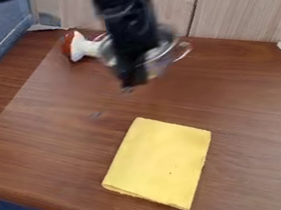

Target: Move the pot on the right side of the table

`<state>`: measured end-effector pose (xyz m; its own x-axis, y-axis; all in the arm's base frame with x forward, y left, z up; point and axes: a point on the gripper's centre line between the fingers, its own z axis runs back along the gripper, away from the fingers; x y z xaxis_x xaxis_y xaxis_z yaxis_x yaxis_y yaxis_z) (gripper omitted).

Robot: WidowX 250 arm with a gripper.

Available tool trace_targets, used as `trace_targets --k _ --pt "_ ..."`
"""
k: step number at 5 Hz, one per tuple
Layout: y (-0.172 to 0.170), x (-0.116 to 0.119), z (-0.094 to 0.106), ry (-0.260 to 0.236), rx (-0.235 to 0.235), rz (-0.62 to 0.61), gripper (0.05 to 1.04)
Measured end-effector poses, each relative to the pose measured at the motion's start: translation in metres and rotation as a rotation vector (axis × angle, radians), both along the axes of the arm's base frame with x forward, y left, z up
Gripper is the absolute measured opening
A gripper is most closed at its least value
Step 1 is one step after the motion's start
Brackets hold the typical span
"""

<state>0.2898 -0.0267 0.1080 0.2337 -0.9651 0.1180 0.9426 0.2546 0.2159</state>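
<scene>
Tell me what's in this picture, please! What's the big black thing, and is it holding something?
The black thing is a robot arm, a machine that can pick things up. The picture comes from a camera looking down at a slant on a brown wooden table. A folded yellow cloth lies there. Partly hidden behind the arm is a shiny metal pot, with a red and white thing beside it. I can't tell whether the robot is holding anything.

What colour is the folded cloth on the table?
Plain yellow; the cloth shows best in the camera view.
</scene>
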Motion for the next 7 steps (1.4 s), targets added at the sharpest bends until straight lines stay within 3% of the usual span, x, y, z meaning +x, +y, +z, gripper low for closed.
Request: trace_targets --k 1,3,5,7 --pt "-0.035 0.032 0.002 -0.025 -0.023 -0.065 0.069" --pt "-0.067 0.075 -0.022 -0.049 0.053 -0.091 0.069" --pt "-0.071 0.089 -0.062 -0.040 0.054 -0.064 0.069" --pt "-0.069 0.092 -0.073 -0.041 0.072 -0.056 0.085"
